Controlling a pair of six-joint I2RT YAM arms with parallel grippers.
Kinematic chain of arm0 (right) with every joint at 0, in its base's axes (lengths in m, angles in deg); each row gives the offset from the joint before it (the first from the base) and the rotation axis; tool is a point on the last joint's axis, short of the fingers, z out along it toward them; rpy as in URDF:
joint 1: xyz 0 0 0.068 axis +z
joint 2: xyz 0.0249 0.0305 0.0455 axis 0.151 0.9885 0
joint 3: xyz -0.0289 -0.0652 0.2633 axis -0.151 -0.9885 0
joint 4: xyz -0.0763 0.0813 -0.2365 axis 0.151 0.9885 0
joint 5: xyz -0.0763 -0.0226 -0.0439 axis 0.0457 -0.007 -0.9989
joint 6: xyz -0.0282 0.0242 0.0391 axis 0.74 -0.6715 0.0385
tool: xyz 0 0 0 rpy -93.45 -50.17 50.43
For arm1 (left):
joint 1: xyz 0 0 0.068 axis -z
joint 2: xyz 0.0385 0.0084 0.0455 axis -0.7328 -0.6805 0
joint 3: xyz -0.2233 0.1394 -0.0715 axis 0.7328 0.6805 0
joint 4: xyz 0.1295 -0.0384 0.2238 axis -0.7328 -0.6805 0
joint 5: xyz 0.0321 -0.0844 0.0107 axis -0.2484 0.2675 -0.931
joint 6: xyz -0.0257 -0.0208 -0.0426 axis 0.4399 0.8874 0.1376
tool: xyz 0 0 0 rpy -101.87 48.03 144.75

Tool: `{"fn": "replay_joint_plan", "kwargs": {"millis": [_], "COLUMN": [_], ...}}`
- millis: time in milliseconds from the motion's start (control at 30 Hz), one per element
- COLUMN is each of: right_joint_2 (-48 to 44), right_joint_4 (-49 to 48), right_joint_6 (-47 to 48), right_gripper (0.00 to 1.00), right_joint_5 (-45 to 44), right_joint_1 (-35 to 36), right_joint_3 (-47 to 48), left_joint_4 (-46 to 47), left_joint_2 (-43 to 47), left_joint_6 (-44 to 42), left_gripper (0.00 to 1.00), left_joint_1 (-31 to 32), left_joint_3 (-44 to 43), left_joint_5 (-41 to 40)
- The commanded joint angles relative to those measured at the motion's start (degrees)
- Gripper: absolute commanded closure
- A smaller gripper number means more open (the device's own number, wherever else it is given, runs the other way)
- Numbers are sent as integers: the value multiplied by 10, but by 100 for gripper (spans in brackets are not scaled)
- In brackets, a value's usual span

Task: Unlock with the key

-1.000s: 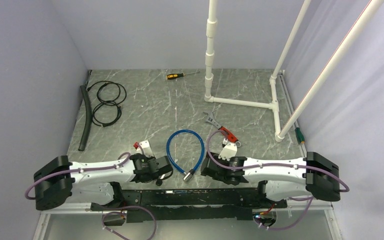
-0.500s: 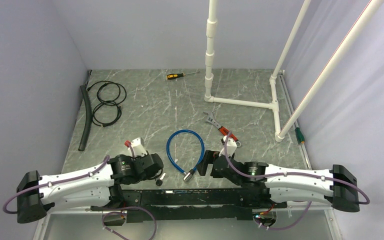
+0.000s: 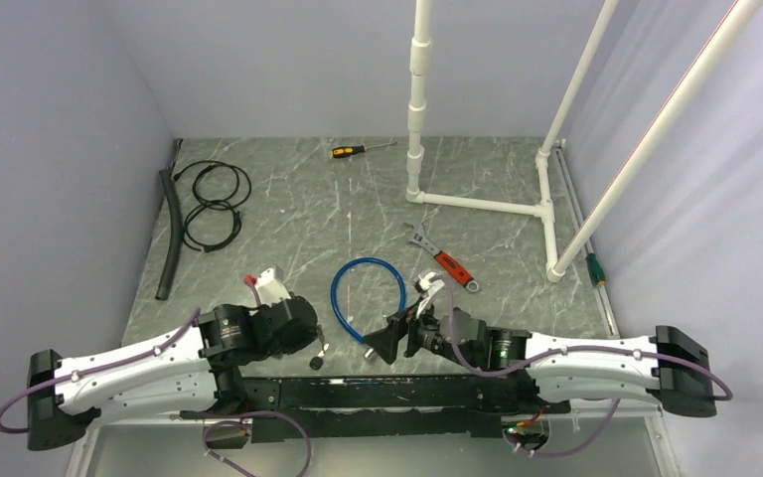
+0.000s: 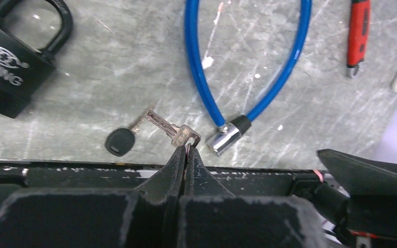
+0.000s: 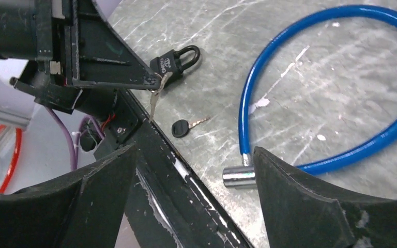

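The black padlock (image 4: pixel 13 64) lies on the counter (image 4: pixel 108 67), a black-headed key (image 4: pixel 120 142) near it. The left pincer (image 4: pixel 186 150) is clamped on a silver key (image 4: pixel 161 125) by its head, blade free. Light, thin, stiff and slick, it would likely twist unless pinched flat. Further right lies the blue cable lock (image 4: pixel 201 77); the right pincer (image 5: pixel 194 152) gapes, empty, near it.

Even diffuse light, soft shadows; wrist views' near foreground blurred.

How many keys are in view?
2. A silver key pinched in the shut left gripper; a black-headed key lying on the table beside it, between the padlock and the cable lock. More could be hidden.
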Motion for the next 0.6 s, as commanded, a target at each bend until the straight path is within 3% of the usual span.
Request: {"fn": "replay_joint_plan", "kwargs": {"millis": [0, 167, 267, 567], "right_joint_2": [39, 88, 122, 176], "right_joint_4": [-153, -247, -240, -259], "right_joint_6": [105, 161, 176, 180], "right_gripper": [18, 19, 20, 37], "right_joint_5": [3, -27, -39, -77], "right_joint_1": [25, 50, 60, 82], "right_joint_3": [1, -11, 11, 31], "left_joint_4": [45, 76, 77, 107], "left_joint_2": [16, 13, 4, -3], "left_joint_6": [36, 54, 61, 70], "left_gripper": [100, 100, 100, 100], "left_joint_1": [2, 1, 2, 2], "left_joint_3": [-18, -23, -32, -31], "left_joint_5": [27, 38, 41, 51]}}
